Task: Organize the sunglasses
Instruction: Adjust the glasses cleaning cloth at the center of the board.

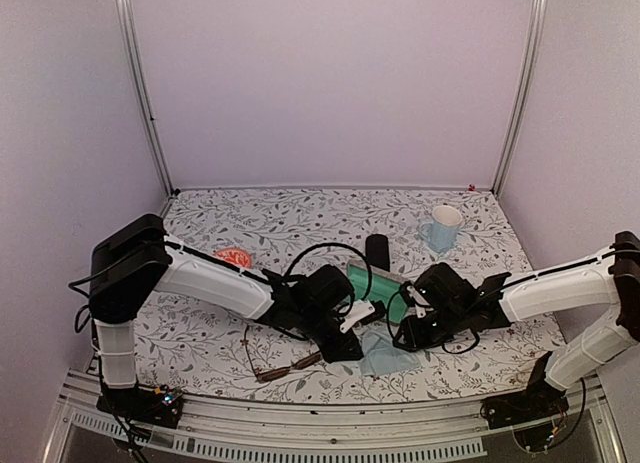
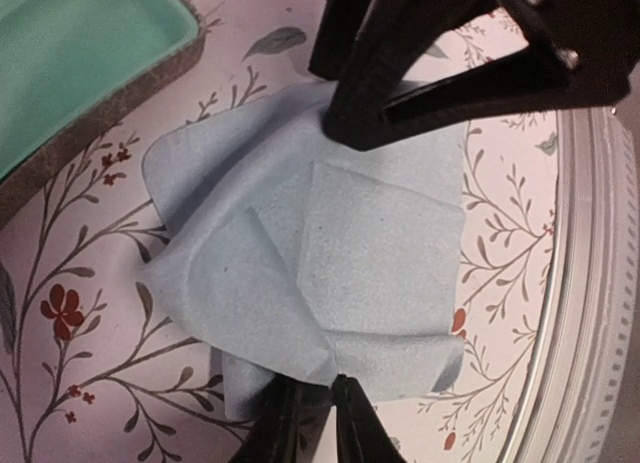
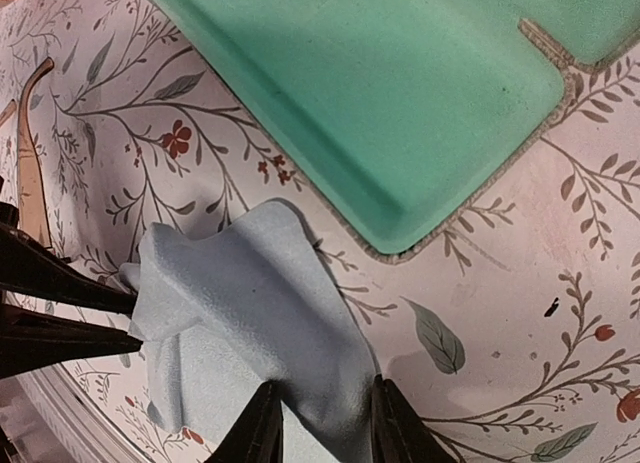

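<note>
Flowery table [image 1: 220, 223] is sitting under two low-bent arms. On it, the left gripper [image 2: 320, 398] is pinching the blue cloth [image 3: 240, 303] by its edge; the right gripper [image 3: 325, 403] is holding its jaws apart, cloth between them.

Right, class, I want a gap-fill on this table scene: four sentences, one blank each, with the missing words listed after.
1. The cloth is light ____.
2. The open case next to it has a ____ lining.
3. The mug stands far back on the ____ arm's side.
4. The brown sunglasses lie beside the ____ arm.
Missing words: blue; green; right; left.
</note>
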Controlling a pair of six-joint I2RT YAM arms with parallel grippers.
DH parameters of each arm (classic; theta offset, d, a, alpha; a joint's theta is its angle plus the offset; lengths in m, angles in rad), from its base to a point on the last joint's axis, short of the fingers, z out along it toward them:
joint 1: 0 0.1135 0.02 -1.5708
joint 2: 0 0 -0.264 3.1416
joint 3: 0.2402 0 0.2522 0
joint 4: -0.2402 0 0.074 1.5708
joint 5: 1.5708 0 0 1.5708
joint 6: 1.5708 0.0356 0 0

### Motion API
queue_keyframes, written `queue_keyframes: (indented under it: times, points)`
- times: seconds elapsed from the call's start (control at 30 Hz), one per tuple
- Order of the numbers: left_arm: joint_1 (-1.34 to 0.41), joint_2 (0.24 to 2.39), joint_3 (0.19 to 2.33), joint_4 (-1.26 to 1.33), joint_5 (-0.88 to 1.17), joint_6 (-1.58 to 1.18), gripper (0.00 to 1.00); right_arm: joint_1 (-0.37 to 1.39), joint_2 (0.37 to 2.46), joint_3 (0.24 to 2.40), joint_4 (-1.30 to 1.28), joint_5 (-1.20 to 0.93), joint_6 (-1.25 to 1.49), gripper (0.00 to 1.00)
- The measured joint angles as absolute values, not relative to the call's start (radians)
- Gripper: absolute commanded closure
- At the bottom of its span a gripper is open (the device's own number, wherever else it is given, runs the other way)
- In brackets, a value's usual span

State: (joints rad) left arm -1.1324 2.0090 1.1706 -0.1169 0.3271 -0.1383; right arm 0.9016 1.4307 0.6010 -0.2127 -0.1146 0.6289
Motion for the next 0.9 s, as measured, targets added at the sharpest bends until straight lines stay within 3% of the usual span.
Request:
queue_keyframes:
  times: [0.1, 0.9]
  points:
    - [-1.132, 2.011, 1.173, -0.119, 0.326, -0.134, 1.0, 0.902, 1.426, 0.598, -0.211, -0.115, 0.629, 0.69]
    - [-1.07, 1.963, 1.218, -0.167, 0.412, -0.087, 1.0, 0.869, 1.324, 0.568, -0.218, -0.108, 0.628, 0.65]
